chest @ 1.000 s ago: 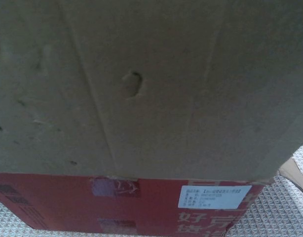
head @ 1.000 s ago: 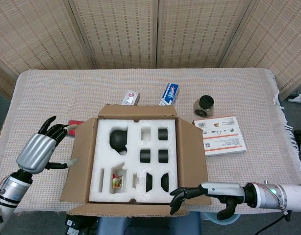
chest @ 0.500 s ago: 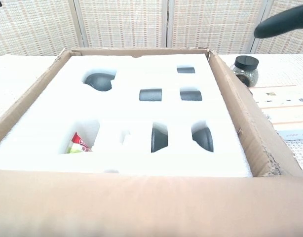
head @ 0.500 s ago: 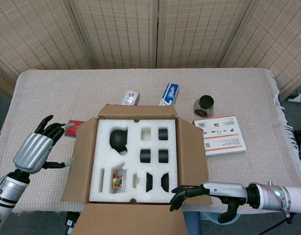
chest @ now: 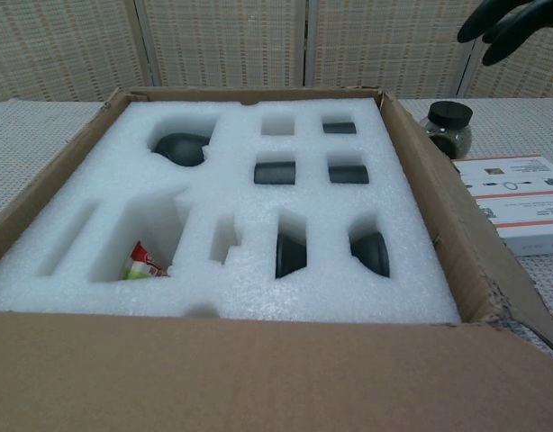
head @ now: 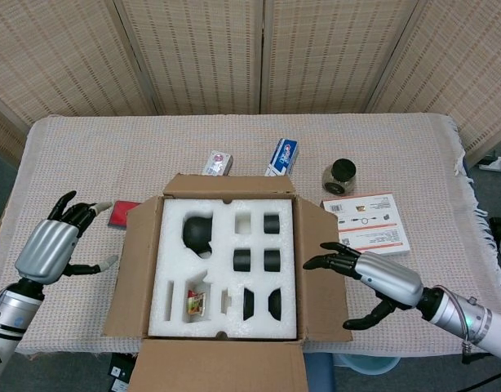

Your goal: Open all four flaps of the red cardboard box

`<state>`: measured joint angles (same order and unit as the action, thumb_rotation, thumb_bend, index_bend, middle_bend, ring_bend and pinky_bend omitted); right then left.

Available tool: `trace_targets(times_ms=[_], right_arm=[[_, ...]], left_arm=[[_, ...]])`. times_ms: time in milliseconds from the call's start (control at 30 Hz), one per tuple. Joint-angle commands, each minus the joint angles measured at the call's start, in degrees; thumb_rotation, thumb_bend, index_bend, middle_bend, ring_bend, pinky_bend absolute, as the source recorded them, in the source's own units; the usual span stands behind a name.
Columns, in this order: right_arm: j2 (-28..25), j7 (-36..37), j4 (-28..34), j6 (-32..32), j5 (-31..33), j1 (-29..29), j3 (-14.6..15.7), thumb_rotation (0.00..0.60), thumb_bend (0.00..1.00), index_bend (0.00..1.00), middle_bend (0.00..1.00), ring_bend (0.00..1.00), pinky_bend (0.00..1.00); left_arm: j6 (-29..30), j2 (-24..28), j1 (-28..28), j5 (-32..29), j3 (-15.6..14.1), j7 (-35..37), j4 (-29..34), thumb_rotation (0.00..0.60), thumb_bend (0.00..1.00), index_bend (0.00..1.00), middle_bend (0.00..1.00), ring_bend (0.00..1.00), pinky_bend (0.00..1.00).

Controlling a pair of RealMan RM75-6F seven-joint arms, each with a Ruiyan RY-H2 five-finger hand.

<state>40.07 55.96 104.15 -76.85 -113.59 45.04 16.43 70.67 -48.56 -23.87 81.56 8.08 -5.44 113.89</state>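
Note:
The cardboard box lies in the middle of the table with all four brown flaps folded outward. White foam with several cut-outs fills it; the foam also fills the chest view, with the near flap across the bottom. My left hand hovers left of the box with its fingers spread, holding nothing. My right hand is raised over the right flap, fingers apart and empty; only its dark fingertips show in the chest view.
Behind the box lie two small packets. A dark-lidded jar and a white-and-orange booklet sit to the right. A small red item lies by the left flap. Woven screens stand behind the table.
The near flap has dropped fully outward. My right hand let go of it and moved down over the right flap. My left hand drew back to the left.

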Motion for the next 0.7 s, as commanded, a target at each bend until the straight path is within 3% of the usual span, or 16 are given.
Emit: trace_targets(times_ms=[33, 300, 433, 700], right_arm=[[2.10, -20.20, 2.62, 3.59, 12.73, -8.24, -4.59, 0.157, 0.05, 0.11, 0.15, 0.15, 0.00], [9.81, -47.22, -1.83, -4.72, 22.97, -19.45, -8.96, 0.269, 0.05, 0.06, 0.12, 0.13, 0.00], [12.32, -50.03, -3.68, -7.33, 24.88, -23.45, -9.54, 0.273, 0.05, 0.01, 0.08, 0.11, 0.00], [15.16, -47.45, -8.86, -9.70, 26.22, -29.09, -10.19, 0.347, 0.06, 0.00, 0.03, 0.08, 0.00]], left_arm=[[0.58, -0.67, 0.57, -0.67, -0.15, 0.32, -0.98, 0.397, 0.25, 0.18, 0.25, 0.22, 0.00], [2.97, -3.25, 2.74, -2.70, -0.72, 0.24, -4.40, 0.398, 0.25, 0.18, 0.25, 0.22, 0.00], [4.34, -4.24, 3.84, -3.62, -0.88, -0.41, -5.57, 0.398, 0.25, 0.18, 0.25, 0.22, 0.00], [8.17, -6.45, 6.59, -4.64, -1.09, -0.84, -8.01, 0.415, 0.25, 0.17, 0.25, 0.22, 0.00]])
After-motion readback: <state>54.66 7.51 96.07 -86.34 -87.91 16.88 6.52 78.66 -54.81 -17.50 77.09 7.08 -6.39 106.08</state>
